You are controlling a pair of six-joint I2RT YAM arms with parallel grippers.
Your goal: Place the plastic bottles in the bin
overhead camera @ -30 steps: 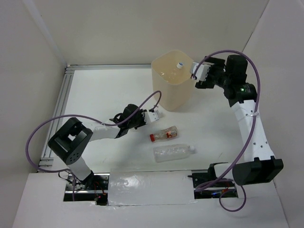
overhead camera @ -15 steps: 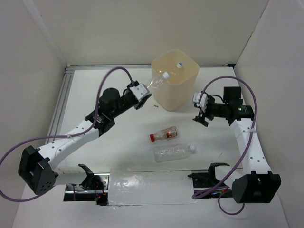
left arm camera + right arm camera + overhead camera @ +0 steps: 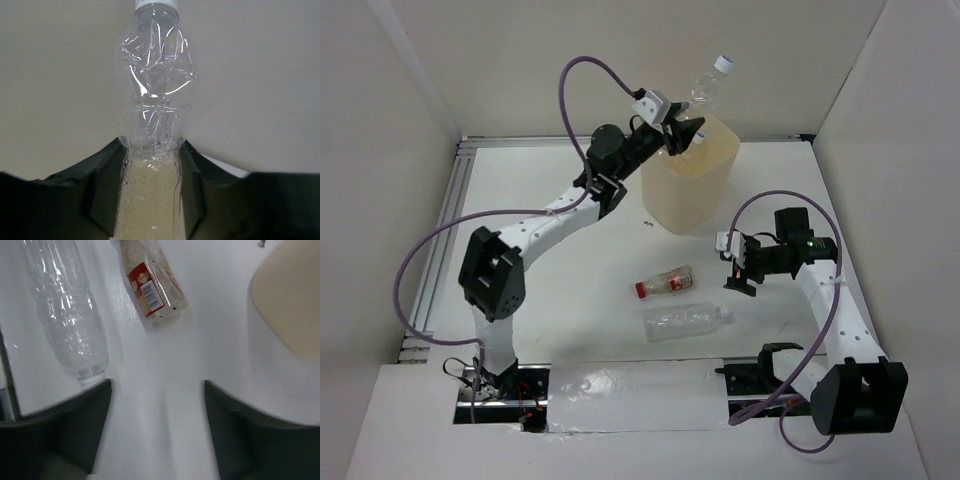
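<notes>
Top ext.: pinched in left tool (image 3: 682, 130), raised over bin (image 3: 688, 200), one clear bottle (image 3: 706, 88), white cap up and tilted right; not yet let go. On counter (image 3: 550, 200), near of bin and apart from it: red-cap bottle (image 3: 665, 283) on its side and, just near of that, second clear bottle (image 3: 685, 321), also flat. Right of both, low over counter: right tool (image 3: 735, 266), nothing in it.

Left wrist: fingers (image 3: 102, 200) pressed on lower body of crumpled clear bottle, cap at top edge; beige showing through its base, prob. bin below.

Right wrist: right tool spread wide, empty, above bare counter; second clear bottle at left, red-cap bottle ahead w/ label up, bin corner at right.

Progress, by est.: one bottle a release away from bin, two left to fetch. Bin's inside not readable here, so no count of any already in.
</notes>
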